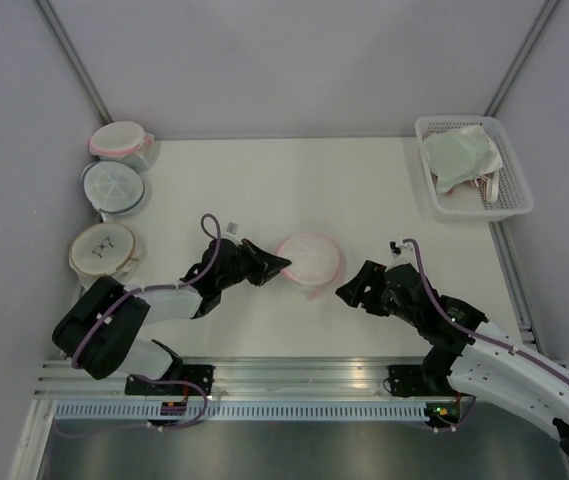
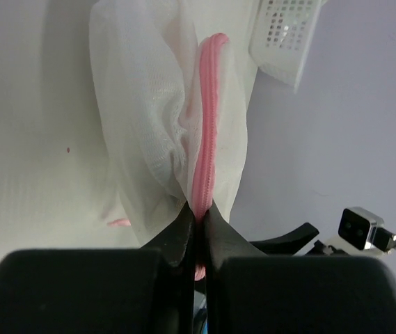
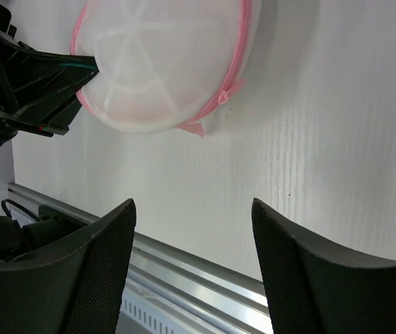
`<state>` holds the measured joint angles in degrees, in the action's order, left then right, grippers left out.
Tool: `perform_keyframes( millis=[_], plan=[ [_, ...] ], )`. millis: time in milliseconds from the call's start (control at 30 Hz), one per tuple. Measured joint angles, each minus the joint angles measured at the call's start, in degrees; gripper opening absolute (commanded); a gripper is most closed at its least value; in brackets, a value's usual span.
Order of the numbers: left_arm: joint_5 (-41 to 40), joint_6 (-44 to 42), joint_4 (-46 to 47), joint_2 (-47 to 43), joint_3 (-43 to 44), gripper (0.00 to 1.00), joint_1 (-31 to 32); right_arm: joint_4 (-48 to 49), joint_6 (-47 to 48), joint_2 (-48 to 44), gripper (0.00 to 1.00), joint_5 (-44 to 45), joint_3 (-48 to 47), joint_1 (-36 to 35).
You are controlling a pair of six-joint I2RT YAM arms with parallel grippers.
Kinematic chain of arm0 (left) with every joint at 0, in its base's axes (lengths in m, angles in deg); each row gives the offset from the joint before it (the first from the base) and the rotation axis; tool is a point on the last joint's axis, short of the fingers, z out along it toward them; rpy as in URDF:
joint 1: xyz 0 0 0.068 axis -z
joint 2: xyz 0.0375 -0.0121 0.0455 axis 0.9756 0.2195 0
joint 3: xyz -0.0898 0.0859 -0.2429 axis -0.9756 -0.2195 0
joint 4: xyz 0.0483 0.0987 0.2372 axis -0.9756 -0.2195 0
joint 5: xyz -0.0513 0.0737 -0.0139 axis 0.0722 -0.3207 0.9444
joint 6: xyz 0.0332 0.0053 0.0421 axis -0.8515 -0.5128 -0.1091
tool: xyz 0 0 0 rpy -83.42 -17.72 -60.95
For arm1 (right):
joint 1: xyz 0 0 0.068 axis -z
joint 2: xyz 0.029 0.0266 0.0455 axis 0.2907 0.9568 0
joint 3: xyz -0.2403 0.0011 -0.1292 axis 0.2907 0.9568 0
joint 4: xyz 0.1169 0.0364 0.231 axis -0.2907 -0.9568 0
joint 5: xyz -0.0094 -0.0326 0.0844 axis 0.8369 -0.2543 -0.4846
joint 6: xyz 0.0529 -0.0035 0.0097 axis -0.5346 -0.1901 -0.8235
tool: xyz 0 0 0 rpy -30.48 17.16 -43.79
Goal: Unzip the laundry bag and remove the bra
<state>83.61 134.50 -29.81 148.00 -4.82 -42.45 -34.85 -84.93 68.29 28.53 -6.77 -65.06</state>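
The laundry bag [image 1: 310, 258], a round white mesh pouch with a pink zipper rim, lies at the table's middle. My left gripper [image 1: 282, 266] is shut on its left rim; in the left wrist view the fingertips [image 2: 199, 214] pinch the pink zipper band [image 2: 208, 118]. My right gripper [image 1: 348, 293] is open and empty, just right of and below the bag, apart from it. In the right wrist view the bag [image 3: 163, 66] shows with its pink zipper pull [image 3: 224, 96] on the near edge. The bra is hidden; I cannot see it.
Three other round mesh pouches lie along the left edge: pink-rimmed [image 1: 120, 139], blue-rimmed [image 1: 113, 186], tan-rimmed [image 1: 103, 250]. A white basket [image 1: 516, 199] at the back right holds a pale greenish cloth piece [image 1: 459, 155]. A metal rail [image 1: 294, 375] runs along the near edge.
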Motion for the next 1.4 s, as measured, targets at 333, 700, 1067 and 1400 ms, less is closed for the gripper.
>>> perform_keyframes(
  millis=[333, 700, 1067, 1400],
  plan=[
    [13.7, 3.04, 8.5, 7.19, -2.38, 0.02, -2.4, 6.25, 7.78, 4.7, 0.53, 0.37, 5.11, 0.0],
    [27.45, 0.74, 6.71, 16.09, 7.43, 0.02, -6.86, 11.04, 17.16, 14.99, 0.49, -0.85, 2.84, 0.0],
    [30.77, -7.63, -3.8, 16.09, 13.81, 0.02, -7.43, 12.87, 22.47, 15.91, 0.17, -0.57, 1.9, 0.0],
    [31.17, -9.27, -5.88, 16.94, 13.97, 0.02, -7.56, 12.09, 23.15, 16.65, 0.0, 0.68, 1.33, -0.11]
  ],
)
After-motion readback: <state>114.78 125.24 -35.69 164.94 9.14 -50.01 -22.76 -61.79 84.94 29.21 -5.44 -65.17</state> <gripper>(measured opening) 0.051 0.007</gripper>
